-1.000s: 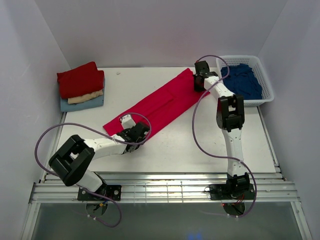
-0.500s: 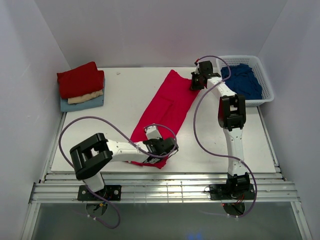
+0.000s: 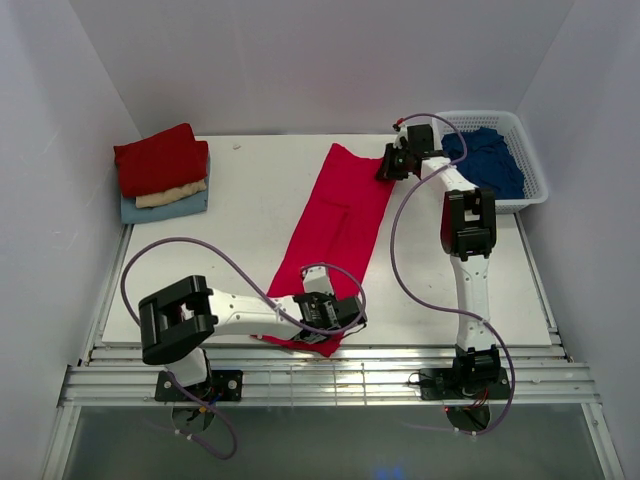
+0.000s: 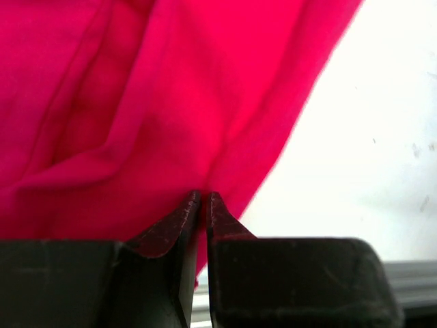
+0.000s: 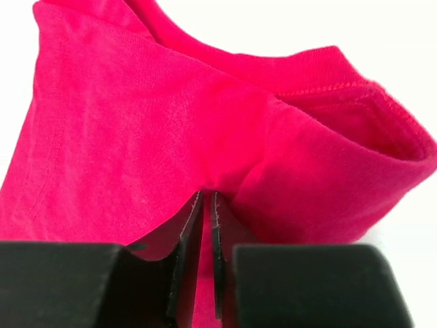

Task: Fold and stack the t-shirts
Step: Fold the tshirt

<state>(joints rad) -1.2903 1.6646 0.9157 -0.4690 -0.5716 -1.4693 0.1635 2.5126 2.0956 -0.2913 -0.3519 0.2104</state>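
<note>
A bright crimson t-shirt (image 3: 335,215), folded into a long strip, lies stretched from the far middle of the table to its near edge. My left gripper (image 3: 335,318) is shut on the strip's near end; in the left wrist view the fingertips (image 4: 203,195) pinch a fold of the crimson cloth (image 4: 136,102). My right gripper (image 3: 386,166) holds the far end next to the collar. In the right wrist view its narrow jaws (image 5: 206,195) have bunched crimson cloth (image 5: 136,123) between them. A folded stack sits at the back left: dark red t-shirt (image 3: 158,158), cream (image 3: 172,194), pale blue (image 3: 170,208).
A white lattice basket (image 3: 537,180) at the back right holds crumpled navy t-shirts (image 3: 485,160), close behind the right arm. White walls enclose the table on three sides. A metal rail (image 3: 330,375) runs along the near edge, just below the shirt's near end.
My left gripper has swung the shirt's near end rightward and toward the near edge, turning the strip from a diagonal to nearly lengthwise. The right gripper has stayed at the far end, shifting slightly.
</note>
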